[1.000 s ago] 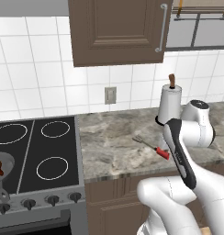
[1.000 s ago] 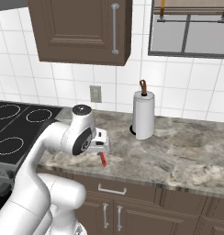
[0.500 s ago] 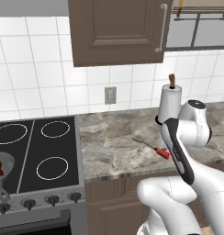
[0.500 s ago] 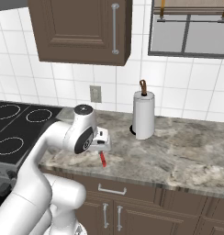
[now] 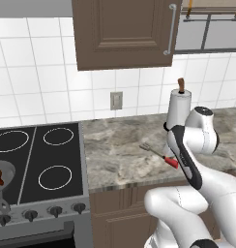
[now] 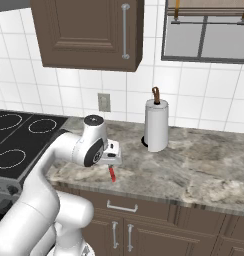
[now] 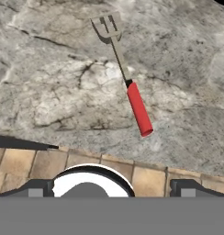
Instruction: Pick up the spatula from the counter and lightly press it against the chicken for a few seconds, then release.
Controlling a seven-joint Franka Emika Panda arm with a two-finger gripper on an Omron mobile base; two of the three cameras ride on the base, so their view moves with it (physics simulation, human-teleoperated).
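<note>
the gripper [image 7: 112, 189] is hovering with its jaws spread wide, pinching nothing, while the red-handled spatula [image 7: 127, 81] is lying flat on the counter [image 7: 49, 92] just below it, near the front edge.

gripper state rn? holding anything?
Gripper: open, holding nothing; the spatula lies on the counter, clear of the fingertips.
</note>
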